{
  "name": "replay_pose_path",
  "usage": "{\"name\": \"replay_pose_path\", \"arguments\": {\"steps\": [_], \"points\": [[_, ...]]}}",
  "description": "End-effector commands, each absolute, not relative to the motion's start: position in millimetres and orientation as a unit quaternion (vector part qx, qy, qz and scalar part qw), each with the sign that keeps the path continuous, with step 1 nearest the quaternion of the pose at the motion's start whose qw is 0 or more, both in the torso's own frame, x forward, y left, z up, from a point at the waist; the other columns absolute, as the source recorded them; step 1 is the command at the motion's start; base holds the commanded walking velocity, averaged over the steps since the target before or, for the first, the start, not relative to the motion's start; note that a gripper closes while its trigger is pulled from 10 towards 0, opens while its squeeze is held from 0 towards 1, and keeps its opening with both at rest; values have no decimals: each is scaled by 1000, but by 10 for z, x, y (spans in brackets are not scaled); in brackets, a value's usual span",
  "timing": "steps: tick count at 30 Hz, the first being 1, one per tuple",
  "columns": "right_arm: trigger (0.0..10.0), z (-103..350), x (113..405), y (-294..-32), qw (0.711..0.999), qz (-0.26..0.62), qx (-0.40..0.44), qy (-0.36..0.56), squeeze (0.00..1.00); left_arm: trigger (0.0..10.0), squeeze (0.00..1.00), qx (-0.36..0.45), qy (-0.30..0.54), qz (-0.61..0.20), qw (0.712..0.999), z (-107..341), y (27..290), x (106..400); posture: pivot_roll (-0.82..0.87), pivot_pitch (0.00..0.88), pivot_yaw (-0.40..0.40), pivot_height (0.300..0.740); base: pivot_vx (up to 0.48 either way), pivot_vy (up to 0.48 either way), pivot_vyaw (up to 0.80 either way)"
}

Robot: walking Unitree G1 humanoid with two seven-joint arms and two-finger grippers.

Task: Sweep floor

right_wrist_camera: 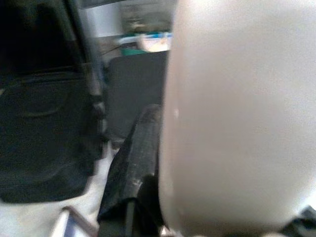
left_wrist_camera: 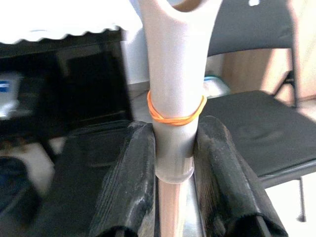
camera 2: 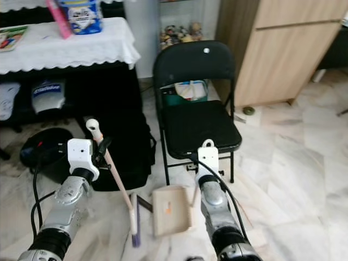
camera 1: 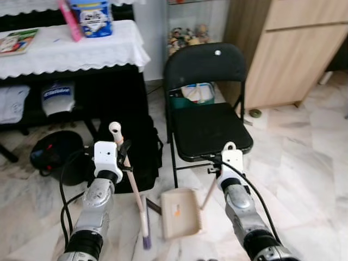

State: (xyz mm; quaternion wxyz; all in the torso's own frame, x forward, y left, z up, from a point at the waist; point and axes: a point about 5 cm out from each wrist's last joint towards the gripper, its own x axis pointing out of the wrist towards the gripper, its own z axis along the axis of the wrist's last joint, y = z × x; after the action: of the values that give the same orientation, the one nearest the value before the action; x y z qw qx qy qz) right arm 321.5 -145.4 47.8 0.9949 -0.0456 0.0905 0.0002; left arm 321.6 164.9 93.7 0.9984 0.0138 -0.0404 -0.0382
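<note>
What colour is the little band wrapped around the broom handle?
Orange; the rubber band on the broom handle shows best in the left wrist view.

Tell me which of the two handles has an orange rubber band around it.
The broom handle, gripped by the left gripper; the dustpan handle in the right gripper shows no band.

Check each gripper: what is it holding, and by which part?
The left gripper is shut on the broom, near the top of its handle, just below an orange rubber band. The right gripper grips the dustpan by its handle.
</note>
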Motion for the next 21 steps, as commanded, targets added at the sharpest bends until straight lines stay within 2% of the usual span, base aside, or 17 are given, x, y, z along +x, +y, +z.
{"name": "replay_pose_path", "arguments": {"steps": [1,14,21], "points": [[10000,586,3256,-1374,997,9,-37,60,0,10000,0,26,-58,-31,998,1012,1722,3226,-33,87,34,740,0,0,0],[10000,554,3241,-1403,996,3,-40,74,0,10000,0,32,-56,-6,998,1005,1768,3233,-40,92,31,740,0,0,0],[10000,313,3105,-1569,985,-57,-75,145,0,10000,0,25,-52,-15,998,992,1748,3232,-42,95,31,740,0,0,-513]]}}
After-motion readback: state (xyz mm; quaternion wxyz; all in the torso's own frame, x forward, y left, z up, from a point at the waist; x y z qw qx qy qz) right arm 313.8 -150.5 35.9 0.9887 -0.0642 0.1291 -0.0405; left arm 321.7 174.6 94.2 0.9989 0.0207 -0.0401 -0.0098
